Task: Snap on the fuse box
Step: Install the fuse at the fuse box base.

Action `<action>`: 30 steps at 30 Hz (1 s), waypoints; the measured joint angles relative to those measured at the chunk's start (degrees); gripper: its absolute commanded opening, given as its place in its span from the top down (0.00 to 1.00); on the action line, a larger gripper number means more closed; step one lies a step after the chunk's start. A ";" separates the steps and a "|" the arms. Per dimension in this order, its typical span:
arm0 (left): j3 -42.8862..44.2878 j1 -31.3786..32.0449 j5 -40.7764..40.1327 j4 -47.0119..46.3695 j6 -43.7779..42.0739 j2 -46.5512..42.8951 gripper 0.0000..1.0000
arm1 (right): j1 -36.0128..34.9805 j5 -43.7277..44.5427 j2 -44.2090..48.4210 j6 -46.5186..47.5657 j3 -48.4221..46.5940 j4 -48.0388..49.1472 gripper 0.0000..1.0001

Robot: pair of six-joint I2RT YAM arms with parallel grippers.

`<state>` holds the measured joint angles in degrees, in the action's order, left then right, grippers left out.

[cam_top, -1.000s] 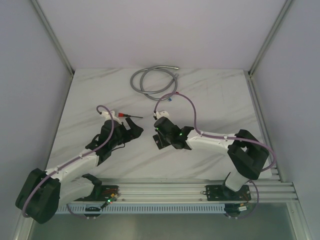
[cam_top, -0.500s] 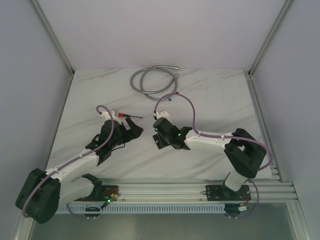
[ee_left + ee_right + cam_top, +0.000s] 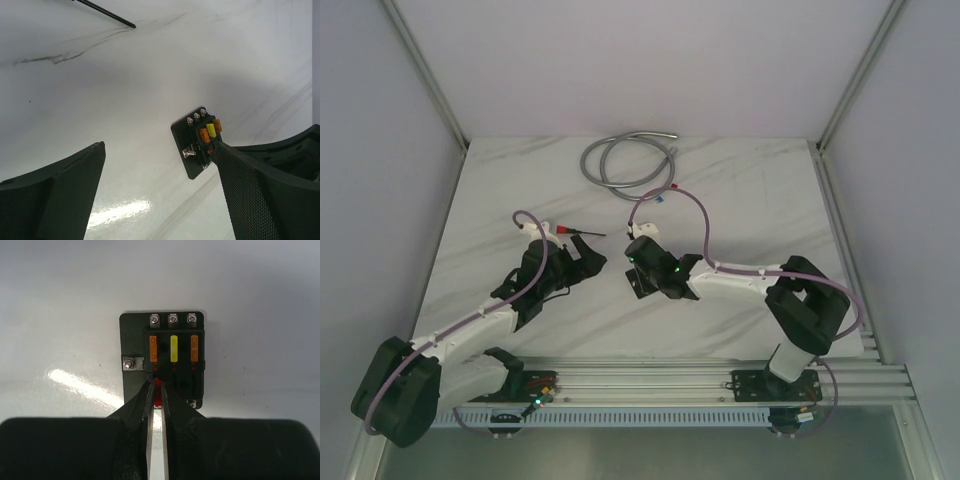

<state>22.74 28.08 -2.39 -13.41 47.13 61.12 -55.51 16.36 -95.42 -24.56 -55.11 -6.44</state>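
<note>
The fuse box lies flat on the white marble desk, between the two arms, with two orange fuses and a yellow one showing in one row. The right hand sits low over the box's other row, its fingers pinched on a small red fuse. The left hand is spread wide and grasps nothing, with the box just beside its right finger. A coiled grey hose lies at the back.

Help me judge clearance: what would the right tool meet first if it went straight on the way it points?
The fuse box. The right tool, pinching a red piece, sits at its near edge, apparently touching it; depth is unclear.
</note>
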 measured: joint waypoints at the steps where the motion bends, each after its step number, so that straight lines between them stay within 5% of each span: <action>1: 0.00 0.00 0.00 0.00 0.00 0.00 0.00 | 0.00 0.00 -0.26 -0.11 -0.02 0.02 1.00; 8: 0.00 0.00 0.00 0.02 0.00 0.00 0.00 | 0.00 0.42 -1.20 -0.74 -0.70 0.63 0.99; 21: 0.00 0.00 0.02 0.09 0.33 0.00 0.00 | 0.00 1.51 -1.33 -0.94 -0.90 -0.33 0.75; 30: 0.00 0.00 0.04 0.15 0.44 0.00 0.00 | 0.00 1.42 -1.33 -0.72 -0.90 -1.25 0.74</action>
<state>22.74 28.08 -2.35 -13.26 47.57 61.12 -55.51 17.78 -96.75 -25.28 -56.01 -7.68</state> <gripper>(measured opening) 0.998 0.259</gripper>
